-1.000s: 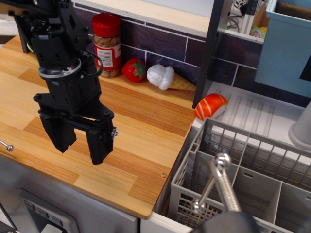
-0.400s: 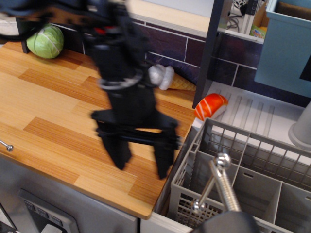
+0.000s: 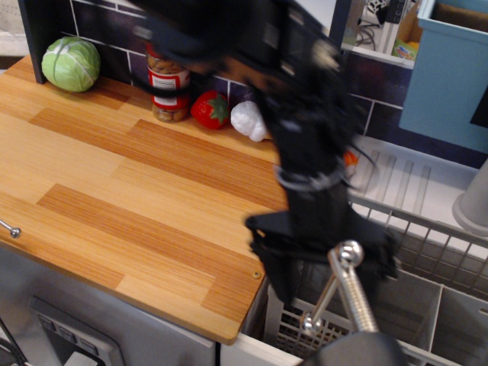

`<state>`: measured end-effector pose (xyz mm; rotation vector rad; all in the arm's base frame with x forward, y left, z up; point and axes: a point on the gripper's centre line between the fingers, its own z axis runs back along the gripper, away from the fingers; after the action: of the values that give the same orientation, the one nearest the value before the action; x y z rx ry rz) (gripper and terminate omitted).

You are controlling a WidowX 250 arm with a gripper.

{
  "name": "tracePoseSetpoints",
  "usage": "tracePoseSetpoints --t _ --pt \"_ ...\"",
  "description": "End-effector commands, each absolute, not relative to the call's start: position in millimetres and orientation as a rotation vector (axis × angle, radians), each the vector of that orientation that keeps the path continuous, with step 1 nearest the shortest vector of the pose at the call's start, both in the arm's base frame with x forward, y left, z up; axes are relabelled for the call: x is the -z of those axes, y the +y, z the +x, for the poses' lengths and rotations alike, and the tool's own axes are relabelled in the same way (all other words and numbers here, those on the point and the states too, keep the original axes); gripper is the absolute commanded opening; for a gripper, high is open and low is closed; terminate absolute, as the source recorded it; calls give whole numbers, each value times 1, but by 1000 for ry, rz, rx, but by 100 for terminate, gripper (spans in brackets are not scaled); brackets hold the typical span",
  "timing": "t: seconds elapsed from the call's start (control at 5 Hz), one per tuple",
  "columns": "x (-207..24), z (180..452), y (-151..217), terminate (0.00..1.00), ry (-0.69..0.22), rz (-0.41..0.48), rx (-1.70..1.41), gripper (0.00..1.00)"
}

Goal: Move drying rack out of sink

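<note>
I'm seeing the gripper [image 3: 324, 263] hanging blurred over the drying rack's [image 3: 427, 293] left end, fingers spread apart. Rack is sitting in the sink [image 3: 404, 179], just beside the wooden tabletop [image 3: 114, 191]. Faucet [image 3: 347, 286] is blocking the foreground.

No readable txt anywhere. Jar [image 3: 169, 90] has a red/white label but print's too small + partly hidden by arm. Printed stuff on shelf [image 3: 379, 21] top right, illegible.
</note>
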<state>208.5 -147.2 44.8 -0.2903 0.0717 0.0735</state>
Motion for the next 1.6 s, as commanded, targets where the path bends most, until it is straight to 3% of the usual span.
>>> tracePoseSetpoints --t 0.0,0.4,0.6,1.0,1.4 --pt "-36 236 -179 0 44 -313 -114 100" --pt "-11 244 -194 0 -3 -211 -101 100" --pt "-11 244 -186 0 -25 -193 -92 0" --pt "-38 242 -180 0 -53 -225 -104 0" --pt "-111 213 -141 0 -145 -262 23 0"
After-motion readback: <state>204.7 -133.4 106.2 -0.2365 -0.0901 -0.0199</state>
